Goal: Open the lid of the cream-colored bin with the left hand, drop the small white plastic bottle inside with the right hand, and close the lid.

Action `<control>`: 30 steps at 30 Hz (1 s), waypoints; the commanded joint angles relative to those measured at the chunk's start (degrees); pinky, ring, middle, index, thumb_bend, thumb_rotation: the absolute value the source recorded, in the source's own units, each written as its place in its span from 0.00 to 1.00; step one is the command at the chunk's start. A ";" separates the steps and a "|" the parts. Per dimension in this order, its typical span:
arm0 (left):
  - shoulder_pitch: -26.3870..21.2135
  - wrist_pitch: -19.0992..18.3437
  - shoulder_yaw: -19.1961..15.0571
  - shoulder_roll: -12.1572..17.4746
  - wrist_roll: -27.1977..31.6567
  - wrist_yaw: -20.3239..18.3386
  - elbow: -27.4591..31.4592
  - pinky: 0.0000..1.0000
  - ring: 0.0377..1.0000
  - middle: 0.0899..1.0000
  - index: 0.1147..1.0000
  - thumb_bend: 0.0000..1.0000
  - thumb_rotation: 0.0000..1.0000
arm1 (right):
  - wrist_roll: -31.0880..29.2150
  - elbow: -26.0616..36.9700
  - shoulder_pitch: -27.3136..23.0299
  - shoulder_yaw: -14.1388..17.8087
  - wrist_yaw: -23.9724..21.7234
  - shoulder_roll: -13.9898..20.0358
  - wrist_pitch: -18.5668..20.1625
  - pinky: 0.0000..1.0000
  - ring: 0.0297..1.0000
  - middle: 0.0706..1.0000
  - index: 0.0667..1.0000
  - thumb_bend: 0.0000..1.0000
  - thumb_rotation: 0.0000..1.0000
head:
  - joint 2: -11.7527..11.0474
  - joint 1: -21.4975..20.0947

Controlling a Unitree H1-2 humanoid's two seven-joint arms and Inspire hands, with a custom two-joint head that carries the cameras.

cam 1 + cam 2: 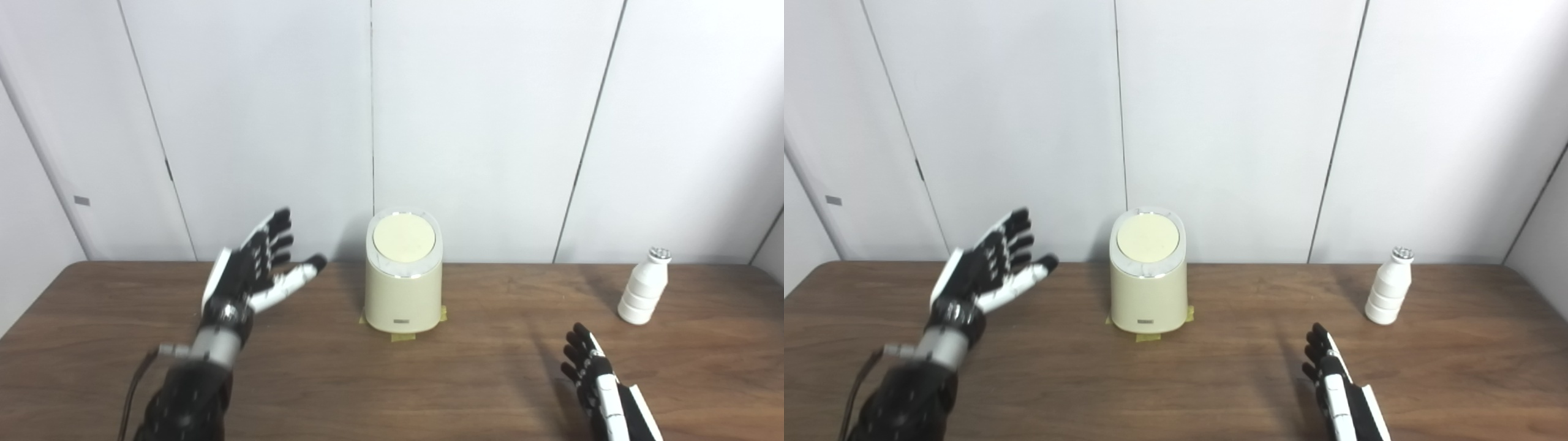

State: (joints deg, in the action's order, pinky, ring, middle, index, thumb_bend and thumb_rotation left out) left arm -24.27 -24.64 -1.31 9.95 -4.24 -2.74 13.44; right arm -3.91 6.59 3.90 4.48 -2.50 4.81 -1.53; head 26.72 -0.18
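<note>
The left hand [254,269], fingers spread and empty, hangs beside the closed bin [402,275] at table centre; it should reach the lid [404,237] squarely. The right hand [591,370] waits open, short of the bottle [643,286] standing far right.

The cream bin [402,288] stands near the back wall [478,122], with little room behind it. Bare surface [490,367] lies on both sides and in front. The left robot hand [254,269], spread, is raised beside the bin, apart from it. Between the right robot hand [591,373] and the white bottle [643,288] nothing stands.
</note>
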 commanded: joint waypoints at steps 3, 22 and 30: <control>-7.80 -1.49 0.97 -0.20 -1.65 0.31 -2.67 0.83 0.88 0.91 0.94 0.86 0.23 | -0.12 -1.30 1.07 0.27 0.11 0.11 -1.59 0.94 0.96 0.96 0.96 0.57 1.00 | 0.23 -0.10; -24.08 9.39 9.52 -0.03 -10.49 0.74 -27.64 0.77 0.89 0.93 0.92 0.86 0.12 | 0.12 -1.76 0.89 0.07 0.10 0.07 -2.79 0.93 0.96 0.96 0.96 0.58 1.00 | 0.43 -0.42; -26.45 14.22 16.26 1.63 -21.36 2.90 -31.79 0.75 0.86 0.91 0.93 0.90 0.15 | 0.50 -1.49 0.83 -0.06 0.56 -0.39 -2.11 0.92 0.96 0.96 0.96 0.56 0.94 | 0.35 -0.53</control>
State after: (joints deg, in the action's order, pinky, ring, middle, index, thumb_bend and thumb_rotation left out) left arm -46.61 -12.64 14.81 10.83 -23.61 -1.72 -19.06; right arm -3.63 6.67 3.83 4.41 -2.34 4.75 -2.35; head 27.07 -0.53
